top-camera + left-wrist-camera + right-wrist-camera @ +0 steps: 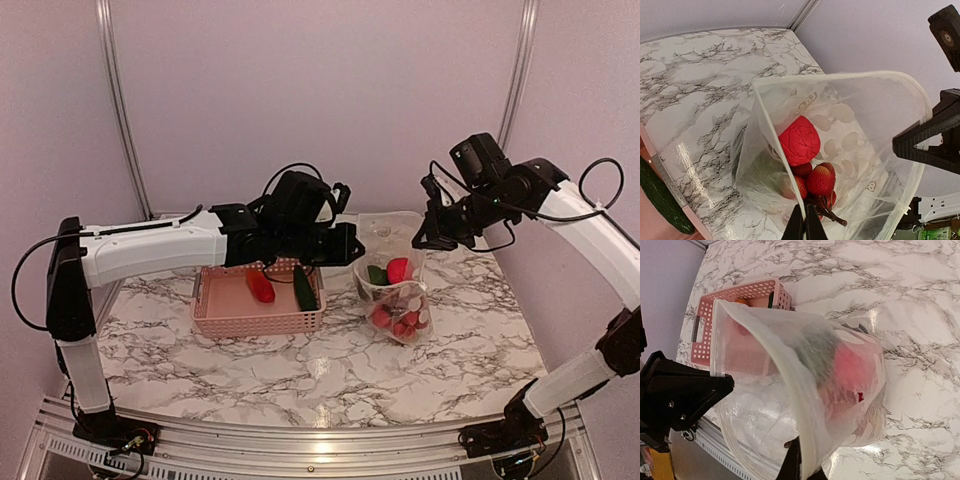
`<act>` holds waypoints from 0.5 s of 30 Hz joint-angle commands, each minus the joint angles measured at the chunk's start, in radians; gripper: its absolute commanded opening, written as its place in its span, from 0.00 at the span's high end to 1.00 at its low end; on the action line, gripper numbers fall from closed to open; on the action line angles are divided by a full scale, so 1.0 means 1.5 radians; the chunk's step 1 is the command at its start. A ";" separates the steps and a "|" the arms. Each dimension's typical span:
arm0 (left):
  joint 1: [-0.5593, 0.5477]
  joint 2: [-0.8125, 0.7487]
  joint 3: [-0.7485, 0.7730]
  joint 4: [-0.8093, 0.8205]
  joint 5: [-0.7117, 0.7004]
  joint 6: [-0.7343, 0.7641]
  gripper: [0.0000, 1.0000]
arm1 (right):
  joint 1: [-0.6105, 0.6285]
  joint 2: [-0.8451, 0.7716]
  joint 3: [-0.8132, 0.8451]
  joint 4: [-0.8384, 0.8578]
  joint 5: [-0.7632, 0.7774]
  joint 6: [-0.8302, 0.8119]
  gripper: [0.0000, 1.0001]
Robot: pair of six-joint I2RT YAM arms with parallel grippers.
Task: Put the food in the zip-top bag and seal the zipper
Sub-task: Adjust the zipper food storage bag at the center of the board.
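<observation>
Biggest thing first: the room is boxed in by plain matte lilac wall panels (320, 100) framed with thin aluminium rails (115, 100). Underneath sits a glossy marble-look table (300, 380), white with grey veining. Two arms are counted, the left arm (150, 250) and the right arm (590, 235), both made of white tubes with black joints. One pink plastic basket (258, 322) is seen left of centre on the table, rectangular with lattice-punched walls. Two bits of the food are found in it: a red piece (261, 287) and a long dark green piece (305, 290). Just beside its right end, one zip-top bag (867, 117) is hung between the grippers, made of soft, crinkly clear plastic printed with white round dots. The zipper (840, 75), a thin cloudy strip round the mouth, is unsealed and stretched into a wide loop. The left gripper (804, 224) is clamped tight on the rim nearest the basket, and the right gripper (796, 460) is pinched closed on the opposite rim. Inside, one big bumpy red piece (799, 141), one green piece (377, 275) and at least three glossy strawberries (820, 180) can be made out. The rest is too bunched up to be counted.
</observation>
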 commanded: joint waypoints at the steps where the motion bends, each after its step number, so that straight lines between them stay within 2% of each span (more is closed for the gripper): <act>1: -0.026 0.005 0.047 0.025 -0.018 0.055 1.00 | 0.003 -0.004 -0.001 -0.035 0.078 -0.016 1.00; 4: -0.025 0.024 0.045 -0.004 -0.041 0.031 1.00 | 0.002 -0.004 -0.042 -0.022 0.085 -0.026 1.00; 7: -0.024 0.039 0.047 -0.030 -0.052 0.014 0.96 | 0.001 -0.002 -0.059 -0.012 0.086 -0.033 1.00; 15: -0.017 0.023 0.044 -0.057 -0.090 0.028 0.70 | -0.002 0.021 -0.028 0.002 0.061 -0.050 1.00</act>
